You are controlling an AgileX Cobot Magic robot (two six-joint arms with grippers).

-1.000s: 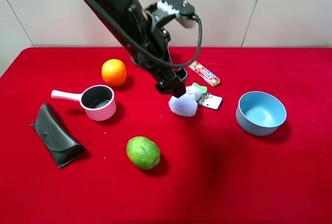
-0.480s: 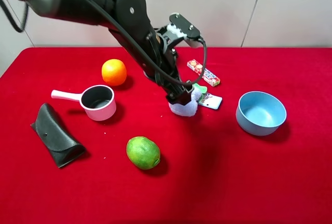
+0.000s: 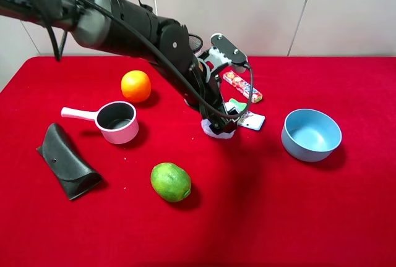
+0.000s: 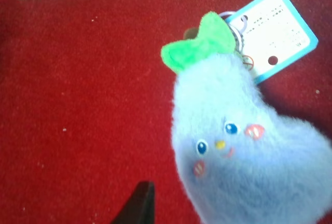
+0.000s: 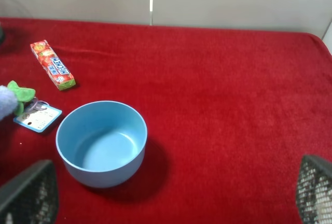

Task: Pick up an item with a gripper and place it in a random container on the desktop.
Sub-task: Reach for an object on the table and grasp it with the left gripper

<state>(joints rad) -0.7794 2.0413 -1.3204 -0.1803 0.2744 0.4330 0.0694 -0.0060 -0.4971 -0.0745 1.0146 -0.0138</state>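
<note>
My black left claw (image 3: 219,122) is down on the fuzzy pale-blue plush toy (image 4: 233,146), near the round light-blue plastic bowl (image 3: 296,141); its spread I cannot tell. Pinching only fuzz could drop it.

Robot test bench in a lab or research room, not a home, kitchen or shop. Shown by:

- A dark jointed arm (image 3: 124,23) with an exposed cable (image 3: 250,81) and a mounted camera (image 3: 226,47), reaching over a tabletop (image 3: 309,217) covered in plain red cloth.
- Bare pale wall panels (image 3: 346,7) behind.
- Unrelated props set out well apart: orange (image 3: 135,86), lime (image 3: 171,182), pink saucepan (image 3: 117,122), black case (image 3: 67,161), candy pack (image 3: 242,86), blue bowl (image 3: 311,135), plush toy (image 4: 244,151).
</note>
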